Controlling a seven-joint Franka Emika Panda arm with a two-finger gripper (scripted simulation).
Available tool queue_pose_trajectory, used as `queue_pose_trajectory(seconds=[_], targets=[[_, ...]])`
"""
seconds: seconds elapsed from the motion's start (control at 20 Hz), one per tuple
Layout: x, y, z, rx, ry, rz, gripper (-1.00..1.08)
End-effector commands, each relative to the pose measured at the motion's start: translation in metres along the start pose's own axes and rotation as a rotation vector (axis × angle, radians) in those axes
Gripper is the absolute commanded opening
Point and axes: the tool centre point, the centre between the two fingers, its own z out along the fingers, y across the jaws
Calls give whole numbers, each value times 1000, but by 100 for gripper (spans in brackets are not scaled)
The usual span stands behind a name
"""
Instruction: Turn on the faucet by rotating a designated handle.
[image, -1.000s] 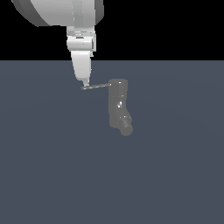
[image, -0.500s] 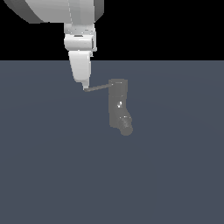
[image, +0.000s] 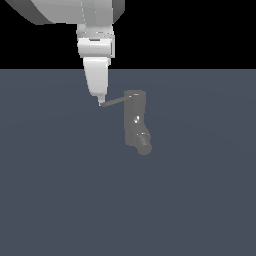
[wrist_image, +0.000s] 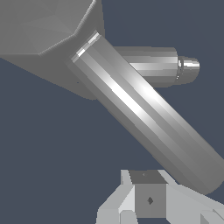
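Observation:
The faucet (image: 135, 120) is a chunky grey column standing on the dark floor, with its knobbly spout end (image: 144, 146) lower down. The handle (image: 114, 101) is a thin grey rod that sticks out from the faucet's top toward the exterior view's left. My gripper (image: 100, 102) hangs from above, and its white pointed fingertips touch the handle's dull grey tip. The fingers look shut, with nothing between them. In the wrist view the handle (wrist_image: 148, 118) is a large slanted cylinder running to the faucet body (wrist_image: 39, 30), just beyond my fingers (wrist_image: 148, 200).
A flat dark blue-grey floor (image: 60, 200) lies all around the faucet. The white arm (image: 95, 30) comes down from the top of the exterior view. Nothing else stands nearby.
My fingertips have shifted slightly down and toward the exterior view's right. The handle's tip has dropped a little with them, so the rod slopes more steeply.

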Motion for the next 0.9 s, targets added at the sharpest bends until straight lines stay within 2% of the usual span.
queue_pose_trajectory(seconds=[0.0,0.85], targets=[[13,8,0,-2,2,11,-100],[56,54,-1,-4,3,9,-100]])
